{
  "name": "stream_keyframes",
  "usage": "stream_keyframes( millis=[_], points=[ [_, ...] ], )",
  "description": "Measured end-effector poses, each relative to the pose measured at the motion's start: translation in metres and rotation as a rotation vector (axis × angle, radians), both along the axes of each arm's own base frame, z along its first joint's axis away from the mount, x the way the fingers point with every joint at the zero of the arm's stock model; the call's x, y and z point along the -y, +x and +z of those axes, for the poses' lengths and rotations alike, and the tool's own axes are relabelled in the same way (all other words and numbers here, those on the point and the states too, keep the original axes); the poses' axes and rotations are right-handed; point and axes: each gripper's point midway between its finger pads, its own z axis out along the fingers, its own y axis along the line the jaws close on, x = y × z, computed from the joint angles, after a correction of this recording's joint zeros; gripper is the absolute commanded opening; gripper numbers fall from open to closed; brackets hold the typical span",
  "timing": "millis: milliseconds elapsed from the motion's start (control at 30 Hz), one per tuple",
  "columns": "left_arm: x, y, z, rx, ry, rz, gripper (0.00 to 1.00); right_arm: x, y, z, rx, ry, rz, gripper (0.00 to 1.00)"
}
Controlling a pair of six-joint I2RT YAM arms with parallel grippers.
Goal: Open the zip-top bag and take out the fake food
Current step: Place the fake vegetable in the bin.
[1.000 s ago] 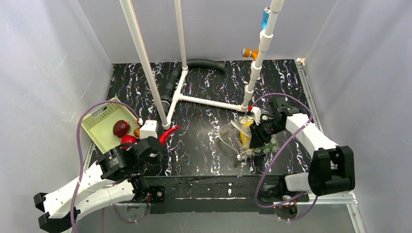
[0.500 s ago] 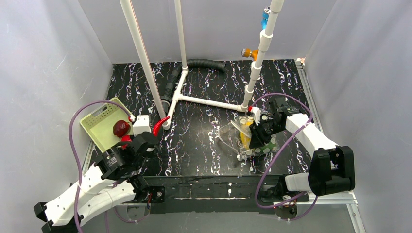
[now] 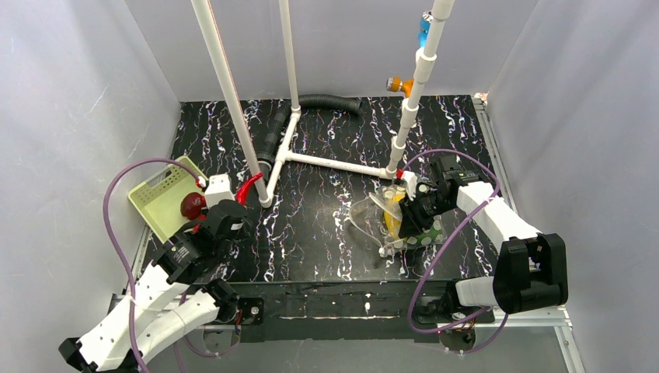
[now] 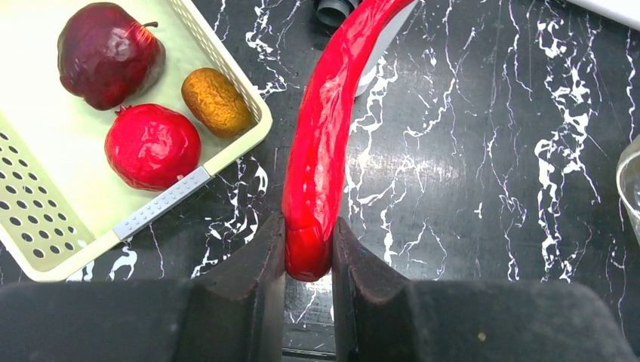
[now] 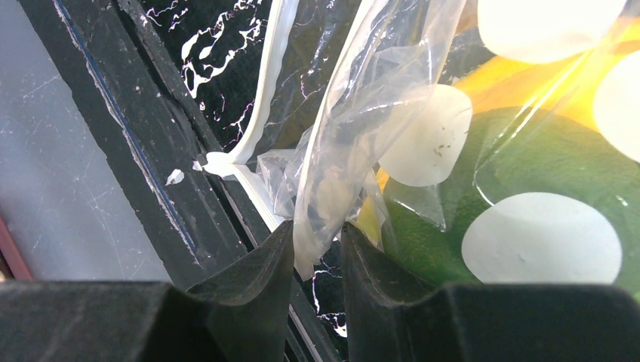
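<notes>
left gripper: pinching chili by one end, over table just beside basket | right gripper: pinching bag edge, banana inside | risk: chili swinging loose from end-grip; thin film slipping out.

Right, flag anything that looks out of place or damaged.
Nothing spilled or broken. The zip-top bag is bunched where the right tool pinches it; the basket sits skewed at the left edge of the table.

white-shelled arms with black joints, looping purple cables and matte black wedge-shaped gripper fingers
</notes>
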Motion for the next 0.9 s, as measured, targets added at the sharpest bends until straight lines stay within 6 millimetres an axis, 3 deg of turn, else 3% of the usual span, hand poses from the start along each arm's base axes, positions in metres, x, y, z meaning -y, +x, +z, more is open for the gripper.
stream_keyframes(
  millis=[267,467,700,900],
  points=[
    [-0.008,0.015,-0.001,-0.008,-0.001,0.079,0.00,0.000,0.000,0.000,0.000,0.000,0.000,0.36],
    [-0.026,0.022,-0.003,-0.012,0.016,0.172,0.00,0.000,0.000,0.000,0.000,0.000,0.001,0.36],
    [-0.029,0.016,-0.001,0.026,-0.006,0.144,0.00,0.000,0.000,0.000,0.000,0.000,0.002,0.36],
    [-0.044,0.013,-0.009,0.005,0.045,0.210,0.00,0.000,0.000,0.000,0.000,0.000,0.002,0.36]
  ],
)
